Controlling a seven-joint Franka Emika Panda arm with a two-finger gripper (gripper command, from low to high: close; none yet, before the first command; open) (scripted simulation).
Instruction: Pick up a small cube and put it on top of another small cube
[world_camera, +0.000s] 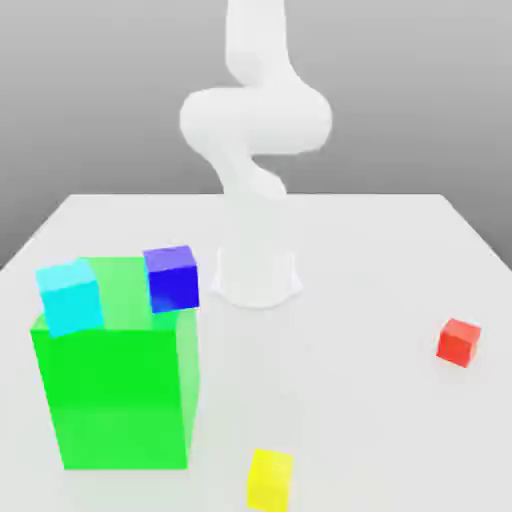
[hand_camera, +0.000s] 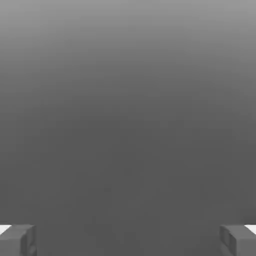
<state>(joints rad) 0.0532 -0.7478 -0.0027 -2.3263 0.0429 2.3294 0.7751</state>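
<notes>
Gripper (hand_camera: 128, 240): fingers (hand_camera: 17, 240) stood wide apart, nothing between them | small plain bright-red cube (world_camera: 459, 341): rested on white table (world_camera: 380, 400), exterior view's right, well apart from small yellow cube (world_camera: 271, 479) at near edge | large green block (world_camera: 115, 390): left, near.

No readable text, labels, brands, numbers or signs anywhere. All surfaces plain, unmarked.
</notes>
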